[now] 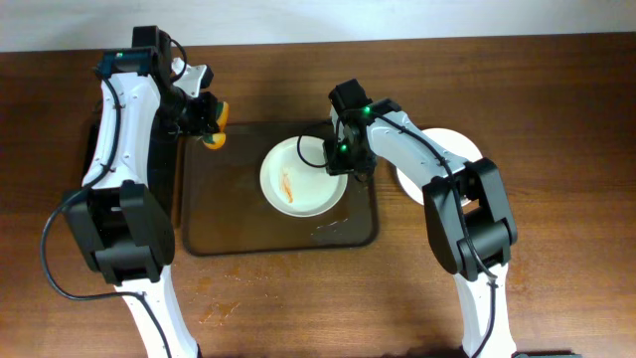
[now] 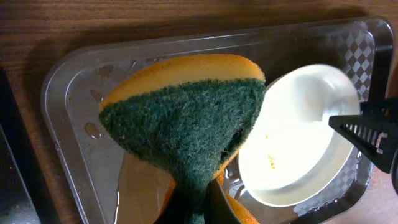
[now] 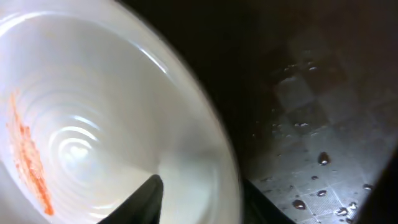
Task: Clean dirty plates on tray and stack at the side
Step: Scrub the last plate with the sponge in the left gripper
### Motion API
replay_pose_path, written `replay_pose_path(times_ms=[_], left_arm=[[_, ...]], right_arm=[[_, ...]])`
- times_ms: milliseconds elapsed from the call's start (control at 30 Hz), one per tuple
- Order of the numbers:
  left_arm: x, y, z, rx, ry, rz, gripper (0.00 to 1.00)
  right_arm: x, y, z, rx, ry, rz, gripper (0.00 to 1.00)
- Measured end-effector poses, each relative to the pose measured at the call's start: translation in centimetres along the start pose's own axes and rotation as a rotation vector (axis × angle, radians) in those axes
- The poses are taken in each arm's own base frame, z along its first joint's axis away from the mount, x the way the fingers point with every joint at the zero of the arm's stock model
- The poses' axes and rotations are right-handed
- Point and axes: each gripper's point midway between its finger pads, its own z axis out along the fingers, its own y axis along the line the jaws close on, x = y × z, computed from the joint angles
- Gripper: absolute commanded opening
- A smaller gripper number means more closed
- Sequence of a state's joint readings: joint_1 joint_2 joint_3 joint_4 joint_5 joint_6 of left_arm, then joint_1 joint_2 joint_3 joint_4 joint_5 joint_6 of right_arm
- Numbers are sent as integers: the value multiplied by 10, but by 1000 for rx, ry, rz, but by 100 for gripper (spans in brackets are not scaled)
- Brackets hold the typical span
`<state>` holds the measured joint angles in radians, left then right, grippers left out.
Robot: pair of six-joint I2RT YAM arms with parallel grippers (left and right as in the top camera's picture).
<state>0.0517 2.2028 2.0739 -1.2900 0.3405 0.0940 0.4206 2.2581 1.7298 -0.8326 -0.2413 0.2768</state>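
only your left jaws are clamped on something. your left gripper (image 1: 210,123) pinches the sponge (image 1: 216,138) and hangs over the tray's upper left corner. in the left wrist view the sponge's green scouring face is toward the camera with the yellow foam behind it, filling the middle of the frame. your right gripper (image 1: 343,162) is closing on the right rim of the plate (image 1: 298,184). in the right wrist view one finger (image 3: 148,200) sits inside the plate at the bottom edge of the frame, and the rim runs between it and a dark shape on the outer side. the plate is on the tray (image 1: 229,224), a little above and right of the tray's middle. you cannot tell from overhead whether the right edge is lifted. an orange smear (image 3: 28,155) runs along the plate's inner face, at the left of the right wrist frame. water drops (image 3: 323,158) bead on the tray's checkered floor at the lower right. a second plate (image 1: 459,147) sits on the table (image 1: 556,109) to the right of the tray, partly under your right arm and apart from the tray
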Motion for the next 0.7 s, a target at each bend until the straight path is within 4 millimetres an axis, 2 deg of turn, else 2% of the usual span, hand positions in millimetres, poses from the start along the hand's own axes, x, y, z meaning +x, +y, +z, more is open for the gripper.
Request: replay_pose_path(times_ms=[33,67,200,400,500,700], left_arm=[[0,0,0,0,0,-3,0],[0,0,0,0,0,-7,0],[0,-7,2,2,4,6,1],[4,-41,16,17,35,78,1],[13,-50,32,24,91,90,1],[32,-49,81,29,225,78,1]], right_arm=[[1,1,0,-8,4,15,8],[1,3,1,-17,8,28,4],[5,9,1,-53,27,115,4],[9,21,3,-69,43,236,4],[12,30,5,-73,49,261,4],[13,34,6,-76,50,279,4]])
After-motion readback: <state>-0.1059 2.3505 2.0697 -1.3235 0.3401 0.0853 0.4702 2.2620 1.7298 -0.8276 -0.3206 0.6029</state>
